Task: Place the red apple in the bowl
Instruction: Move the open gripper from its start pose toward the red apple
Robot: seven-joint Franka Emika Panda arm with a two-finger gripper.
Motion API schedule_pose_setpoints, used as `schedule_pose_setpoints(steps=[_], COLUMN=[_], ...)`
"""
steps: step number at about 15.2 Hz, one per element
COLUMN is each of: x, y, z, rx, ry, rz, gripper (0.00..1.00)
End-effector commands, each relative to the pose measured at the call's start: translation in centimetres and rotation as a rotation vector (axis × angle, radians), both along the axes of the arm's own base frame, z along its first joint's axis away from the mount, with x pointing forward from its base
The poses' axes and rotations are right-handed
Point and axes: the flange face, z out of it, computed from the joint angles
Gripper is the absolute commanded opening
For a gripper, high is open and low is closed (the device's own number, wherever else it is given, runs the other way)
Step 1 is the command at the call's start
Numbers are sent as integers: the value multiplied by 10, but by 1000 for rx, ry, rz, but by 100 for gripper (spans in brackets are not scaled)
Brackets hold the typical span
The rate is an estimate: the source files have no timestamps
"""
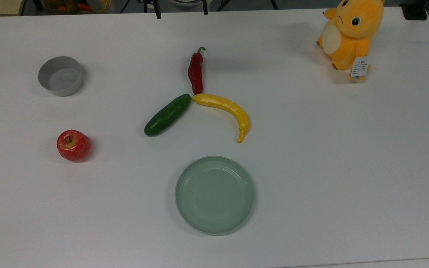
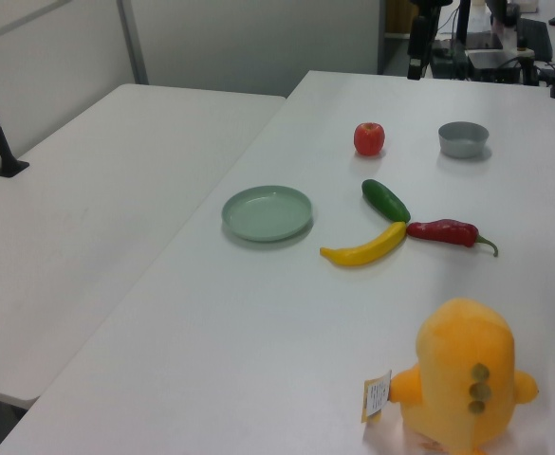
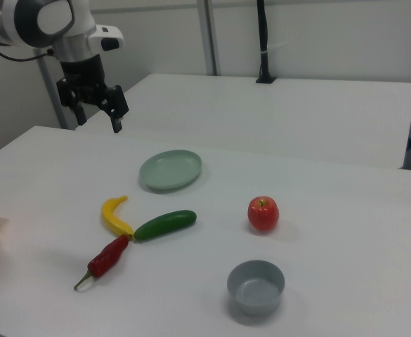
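Note:
The red apple [image 1: 73, 145] [image 2: 369, 138] [image 3: 263, 213] stands upright on the white table, stem up. The empty light-grey bowl [image 1: 45, 74] [image 2: 463, 147] [image 3: 256, 303] sits a short way from it, above it in the top view and nearer the camera in the right view. My gripper [image 3: 98, 116] hangs open in the air at the right view's upper left, above the table's far edge and beyond the green plate. It holds nothing and is far from both the apple and the bowl.
A pale-green plate [image 1: 214, 195] [image 3: 170, 169] lies near the table's middle. A red chili [image 1: 195, 72], a cucumber [image 1: 167, 115] and a yellow banana [image 1: 225, 108] meet tip to tip. An orange plush toy [image 1: 350, 31] sits at the top view's upper right.

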Motion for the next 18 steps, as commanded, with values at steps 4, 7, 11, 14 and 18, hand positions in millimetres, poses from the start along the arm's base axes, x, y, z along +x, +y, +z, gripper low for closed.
schedule_pose_setpoints(steps=[4,7,11,14,18], x=[-6,-8,-2,8,55], y=[3,2,-22,-57,-124], z=[3,1,-5,-11,-17], rx=[22,9,18,8,-31], ry=[20,35,44,38,-30], rz=[-13,-15,-24,19,52], gripper=[100,100,100,100,100])
